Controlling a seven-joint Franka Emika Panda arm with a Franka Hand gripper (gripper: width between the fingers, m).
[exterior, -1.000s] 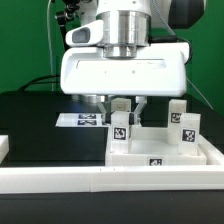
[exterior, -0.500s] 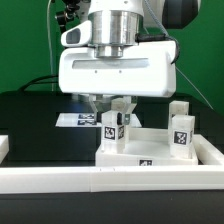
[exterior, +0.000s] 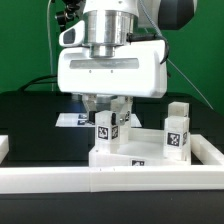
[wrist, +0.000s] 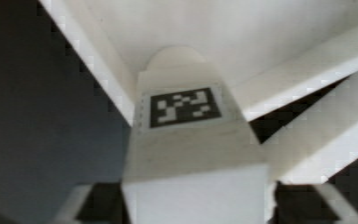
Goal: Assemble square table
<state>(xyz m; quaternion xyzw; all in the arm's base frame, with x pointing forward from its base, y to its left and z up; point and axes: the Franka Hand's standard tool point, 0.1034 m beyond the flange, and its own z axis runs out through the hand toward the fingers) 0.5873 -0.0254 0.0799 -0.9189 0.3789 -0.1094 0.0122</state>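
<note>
Since a second ago our arm and the square table have slid toward the exterior view's left. At the tabletop's left corner stands a leg, with our gripper straddling it; fingers are closed on it, gripping it. At the tabletop's right stand two more legs, and another just behind our gripper. Beyond lies the marker board.

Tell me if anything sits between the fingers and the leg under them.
Nothing visible does. The gripper is directly over the leg, its fingers flanking the leg's top, which stands upright on the square slab. Another leg stands just behind, and two more stand well aside.
</note>
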